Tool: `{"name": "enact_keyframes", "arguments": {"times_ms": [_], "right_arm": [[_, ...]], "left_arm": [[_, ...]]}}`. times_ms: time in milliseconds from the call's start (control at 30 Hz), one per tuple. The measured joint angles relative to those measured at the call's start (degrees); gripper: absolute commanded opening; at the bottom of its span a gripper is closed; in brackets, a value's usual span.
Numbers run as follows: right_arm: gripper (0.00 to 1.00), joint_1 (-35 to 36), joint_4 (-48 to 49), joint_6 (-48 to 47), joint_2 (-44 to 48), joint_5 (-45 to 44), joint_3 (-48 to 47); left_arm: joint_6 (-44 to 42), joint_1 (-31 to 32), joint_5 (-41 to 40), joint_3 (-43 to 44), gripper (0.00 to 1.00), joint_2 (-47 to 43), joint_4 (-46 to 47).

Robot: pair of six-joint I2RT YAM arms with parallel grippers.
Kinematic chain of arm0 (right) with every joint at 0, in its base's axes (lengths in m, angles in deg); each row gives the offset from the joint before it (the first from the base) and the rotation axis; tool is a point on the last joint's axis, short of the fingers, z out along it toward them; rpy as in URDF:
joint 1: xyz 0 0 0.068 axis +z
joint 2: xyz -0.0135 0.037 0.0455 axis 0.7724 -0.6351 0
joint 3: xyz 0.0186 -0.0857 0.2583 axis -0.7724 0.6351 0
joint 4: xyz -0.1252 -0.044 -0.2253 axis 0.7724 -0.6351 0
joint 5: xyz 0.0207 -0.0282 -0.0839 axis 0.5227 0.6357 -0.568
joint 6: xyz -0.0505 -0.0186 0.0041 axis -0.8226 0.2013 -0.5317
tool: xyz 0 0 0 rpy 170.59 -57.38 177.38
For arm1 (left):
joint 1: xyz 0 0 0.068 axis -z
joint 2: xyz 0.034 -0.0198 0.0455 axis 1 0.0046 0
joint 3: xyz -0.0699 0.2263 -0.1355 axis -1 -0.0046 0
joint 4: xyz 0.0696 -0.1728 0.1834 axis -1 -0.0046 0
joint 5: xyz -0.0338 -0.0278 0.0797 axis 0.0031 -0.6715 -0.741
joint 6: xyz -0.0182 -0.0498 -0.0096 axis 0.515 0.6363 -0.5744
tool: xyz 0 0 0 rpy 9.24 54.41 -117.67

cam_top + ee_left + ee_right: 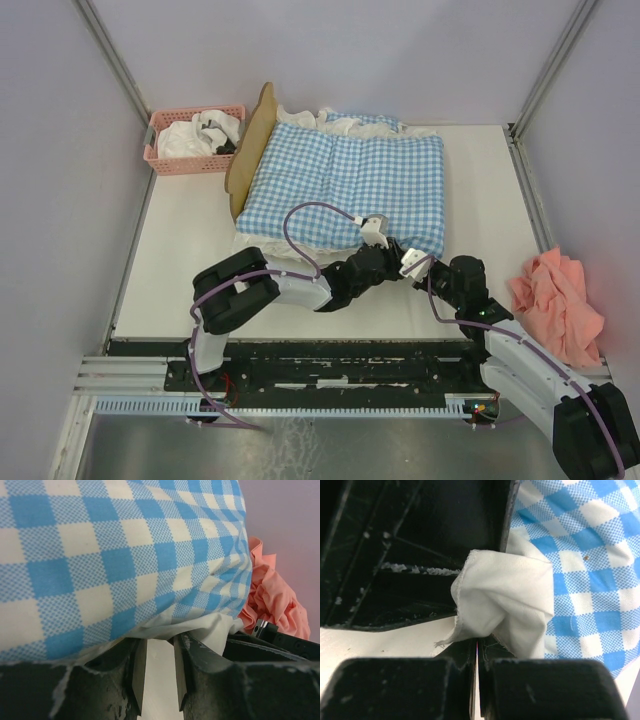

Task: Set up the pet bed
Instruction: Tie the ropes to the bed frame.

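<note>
At the gingham bedding's near edge, the right gripper was clamped on its white ruffle, the left gripper's jaws stood parted just beside, grip unclear, and the table stretched leftward.

pet bed: light tan wood headboard
gingham bedding: blue-and-white checks
white frill: plain white, at the bedding's edge
basket: pink, far left corner of the tabletop
basket cloth: white
crumpled cloth: salmon pink, right edge of the tabletop
tabletop: off-white
</note>
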Motion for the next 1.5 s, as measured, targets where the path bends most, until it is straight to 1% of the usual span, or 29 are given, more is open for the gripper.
{"name": "enact_keyframes", "arguments": {"times_ms": [200,500,700,1033,1133,1233,1500], "right_arm": [[0.02,0.0,0.0,0.0,0.0,0.0,0.0],[0.02,-0.1,0.0,0.1,0.0,-0.1,0.0],[0.02,-0.2,-0.2,0.1,0.0,-0.1,0.0],[0.02,-0.5,-0.9,0.0,0.0,-1.8,0.0],[0.02,-0.4,-1.0,0.0,0.0,-1.6,0.0],[0.02,-0.4,-1.0,-0.1,0.0,-1.3,0.0],[0.02,-0.4,-1.1,-0.1,0.0,-1.3,0.0]], "left_arm": [[-3.1,0.2,-0.1,0.3,0.36,0.0,0.0],[-8.0,1.2,-2.2,4.3,0.35,0.2,-2.6],[-8.8,1.5,-4.3,5.4,0.33,0.3,-4.8],[-10.4,1.9,-5.7,6.9,0.29,2.8,-5.3],[-11.6,2.4,-6.0,6.9,0.30,3.5,-5.1],[-12.3,2.6,-7.0,6.7,0.33,3.5,-4.7],[-12.9,2.8,-7.5,7.5,0.34,4.5,-4.7]]}}
